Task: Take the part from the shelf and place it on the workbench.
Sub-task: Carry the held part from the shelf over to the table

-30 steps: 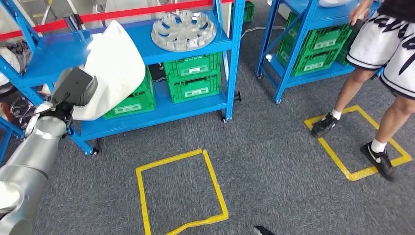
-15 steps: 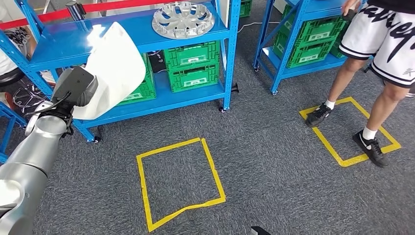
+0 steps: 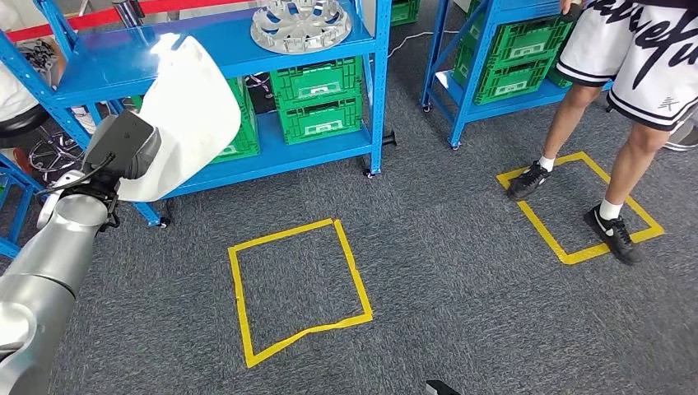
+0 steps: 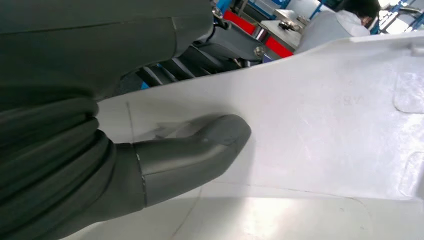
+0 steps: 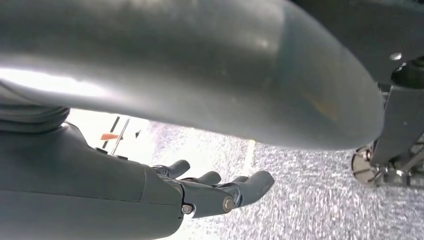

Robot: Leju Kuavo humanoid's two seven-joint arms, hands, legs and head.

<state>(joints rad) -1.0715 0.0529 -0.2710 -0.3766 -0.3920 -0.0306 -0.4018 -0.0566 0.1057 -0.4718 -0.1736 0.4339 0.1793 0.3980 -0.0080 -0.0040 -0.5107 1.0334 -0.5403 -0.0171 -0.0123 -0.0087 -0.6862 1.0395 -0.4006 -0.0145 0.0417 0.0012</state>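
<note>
The whole view has slid since the earlier frames: the blue shelf (image 3: pixel 247 58) and the person's legs (image 3: pixel 613 123) now sit higher in the head view, so the camera has moved, while the left hand (image 3: pixel 123 148) keeps its hold on the white part (image 3: pixel 193 107), raised in front of the shelf's left half and clear of its boards.

The part is a large, smooth white moulded panel, curved, with a rounded outer edge. In the left wrist view its inner face shows shallow pressed rectangles and faint scratch lines, and the thick grey thumb (image 4: pixel 200 150) presses flat on that surface.

The right hand (image 5: pixel 220 192) hangs over the carpet with its fingers gently curled and apart, holding nothing.

On the shelf's top board lies a silver wheel cover (image 3: pixel 300 23), near the right post. Green crates (image 3: pixel 321 103) are stacked on the lower board.

The floor is grey carpet with a yellow tape square (image 3: pixel 296 288) in front of the shelf and a second tape square (image 3: pixel 576 210) to the right, where the person stands in black shoes. A second blue shelf (image 3: pixel 494 58) with green crates stands behind the person.
</note>
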